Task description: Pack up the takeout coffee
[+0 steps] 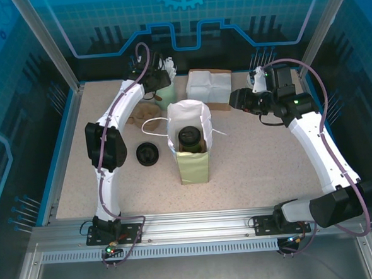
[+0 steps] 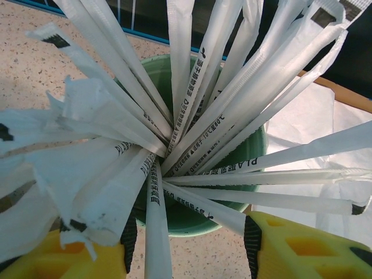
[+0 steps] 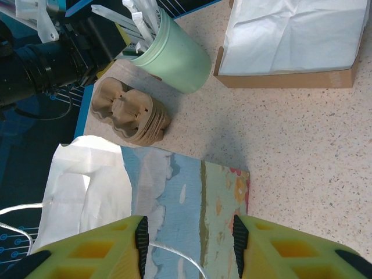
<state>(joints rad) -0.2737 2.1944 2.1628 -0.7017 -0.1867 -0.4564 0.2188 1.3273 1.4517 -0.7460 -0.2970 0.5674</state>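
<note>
Left jaws released, spread over the green cup of wrapped straws; one straw crosses the gap, not pinched. Right jaws released, empty, with the paper bag just ahead of them. Takeout coffee stands upright inside the bag, lid showing, apart from both pairs of jaws.

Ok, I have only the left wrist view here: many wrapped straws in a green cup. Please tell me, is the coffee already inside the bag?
Observer: Yes. In the top view the takeout coffee stands inside the white bag, lid up.
Operator: Does the right arm hold the bag?
Observer: No. The right gripper is open, and in the top view it is apart from the bag.
Operator: Is anything lying near the bag?
Observer: A loose black lid lies on the table, left of the bag.
</note>
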